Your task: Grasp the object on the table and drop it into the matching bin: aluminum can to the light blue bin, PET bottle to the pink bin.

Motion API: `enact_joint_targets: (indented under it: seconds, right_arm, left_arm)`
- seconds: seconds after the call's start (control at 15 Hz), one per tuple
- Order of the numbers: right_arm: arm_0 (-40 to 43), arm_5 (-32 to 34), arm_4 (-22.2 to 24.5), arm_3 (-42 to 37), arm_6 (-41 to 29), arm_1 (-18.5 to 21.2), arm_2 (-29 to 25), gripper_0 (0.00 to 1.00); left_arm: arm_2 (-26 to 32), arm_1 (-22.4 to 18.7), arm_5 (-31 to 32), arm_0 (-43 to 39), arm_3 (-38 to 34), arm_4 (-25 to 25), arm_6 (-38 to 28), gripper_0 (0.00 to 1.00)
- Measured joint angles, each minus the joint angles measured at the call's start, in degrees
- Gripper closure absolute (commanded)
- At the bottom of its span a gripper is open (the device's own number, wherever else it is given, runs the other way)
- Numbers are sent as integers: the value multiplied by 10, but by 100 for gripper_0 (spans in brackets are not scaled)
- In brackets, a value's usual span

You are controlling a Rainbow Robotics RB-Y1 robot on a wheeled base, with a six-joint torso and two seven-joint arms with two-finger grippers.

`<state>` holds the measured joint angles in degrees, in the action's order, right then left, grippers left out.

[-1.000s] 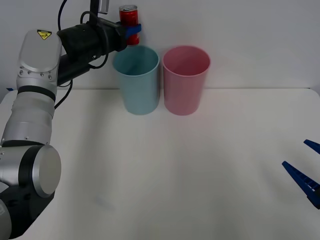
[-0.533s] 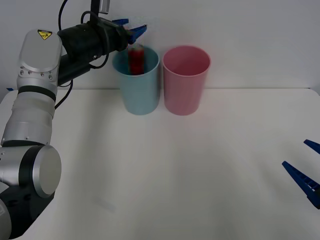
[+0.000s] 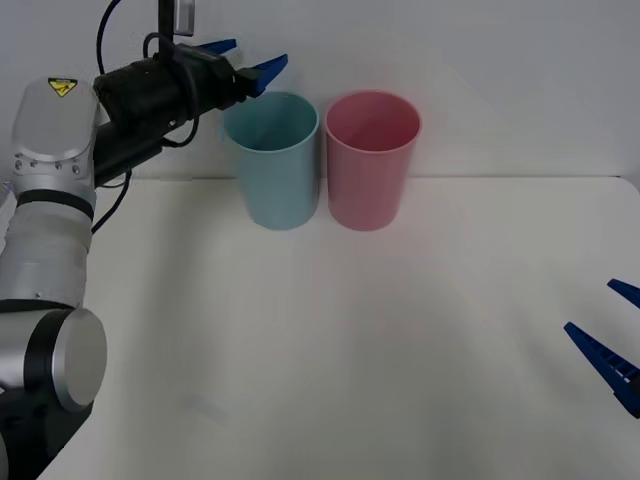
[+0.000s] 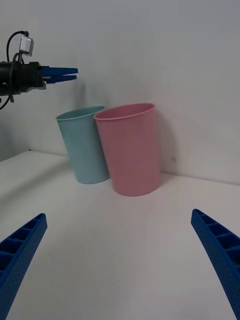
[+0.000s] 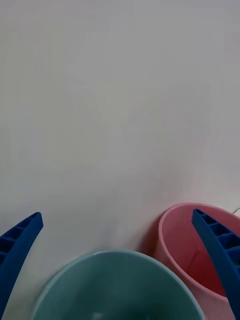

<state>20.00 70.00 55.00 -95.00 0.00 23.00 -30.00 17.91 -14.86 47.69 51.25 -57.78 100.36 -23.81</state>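
Observation:
The light blue bin (image 3: 272, 160) and the pink bin (image 3: 371, 158) stand side by side at the back of the white table (image 3: 330, 340). My left gripper (image 3: 245, 58) hovers open and empty just above and left of the light blue bin's rim. In the left wrist view the light blue bin (image 5: 117, 285) and the pink bin (image 5: 192, 250) lie below the open fingers (image 5: 20, 240). The aluminum can is out of sight. My right gripper (image 3: 615, 335) hovers open well above the table's right edge. From the right wrist both bins, light blue (image 4: 85, 145) and pink (image 4: 131, 148), appear ahead.
A plain white wall (image 3: 480, 60) rises right behind the bins. The left arm's black forearm and cables (image 3: 150, 95) reach across the back left. Wide bare tabletop lies in front of the bins.
The left gripper opened and the red can fell into the light blue bin. The left arm then drew slightly back to the left.

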Motion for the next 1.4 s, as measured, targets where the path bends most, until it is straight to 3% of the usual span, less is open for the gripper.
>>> enact_joint_targets:
  seconds: [0.4,0.93,1.2,1.4]
  right_arm:
    - [0,0,0,0,0,0,0,0]
    - [0,0,0,0,0,0,0,0]
    - [0,0,0,0,0,0,0,0]
    - [0,0,0,0,0,0,0,0]
  left_arm:
    - [-5,-32,14,-113,-117,-94,10,0]
    - [62,-55,99,-293,-268,-173,44,0]
    - [74,-94,124,-365,-284,-244,110,0]
    - [104,-109,167,-405,-284,-262,159,0]
